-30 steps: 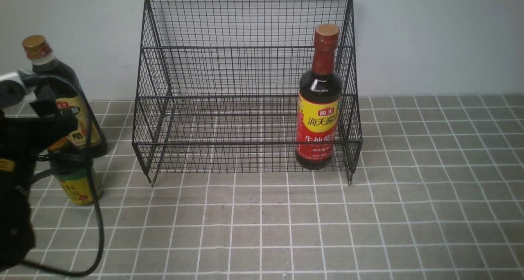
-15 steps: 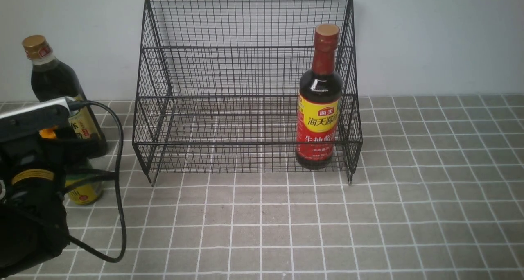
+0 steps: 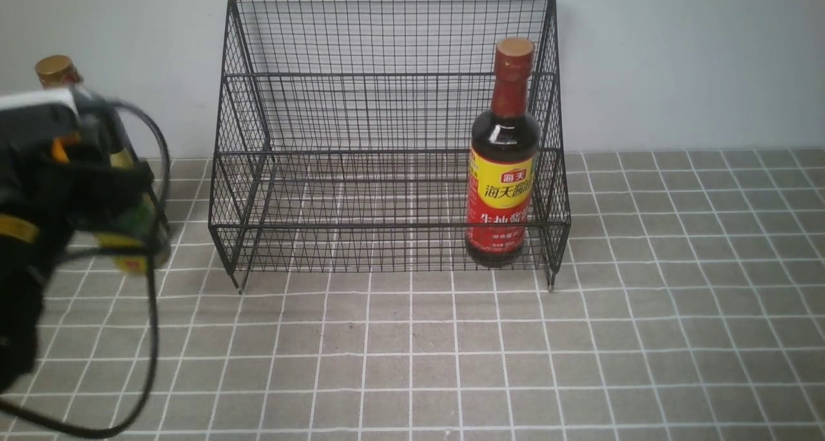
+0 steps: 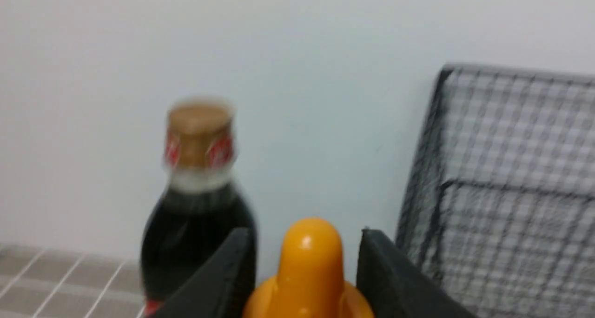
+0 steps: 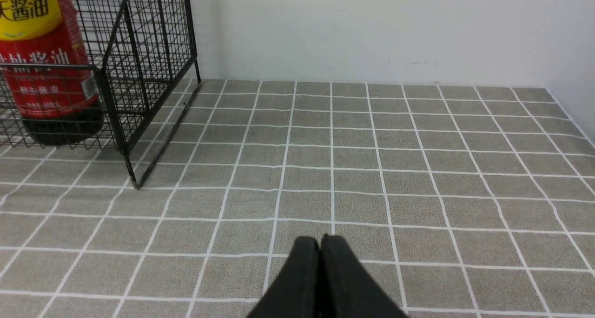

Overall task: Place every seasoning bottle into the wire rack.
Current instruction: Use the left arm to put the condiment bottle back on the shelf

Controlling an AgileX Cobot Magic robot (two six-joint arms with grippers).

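Observation:
The wire rack (image 3: 390, 75) stands against the back wall, with the red-neck bottle (image 3: 506, 170) upright in its right end. My left gripper (image 4: 307, 236) is shut on the short orange-capped bottle (image 3: 132, 251) and holds it off the tiles, left of the rack. Its orange cap (image 4: 310, 257) sits between the jaws. The gold-cap bottle (image 3: 55, 69) stands behind it by the wall, mostly hidden by my arm, and shows in the left wrist view (image 4: 200, 132). My right gripper (image 5: 320, 241) is shut and empty over bare tiles, right of the rack (image 5: 139, 53).
A grey tiled counter (image 3: 580, 351) runs to a pale wall behind. The rack's left side (image 4: 511, 169) is close to the right of the held bottle. My left arm's black cable (image 3: 151, 338) loops down in front. A side wall bounds the counter at the far right (image 5: 576, 76).
My left gripper has closed round the short bottle and raised it off the tiles. The gold-cap bottle and the rack have not moved.

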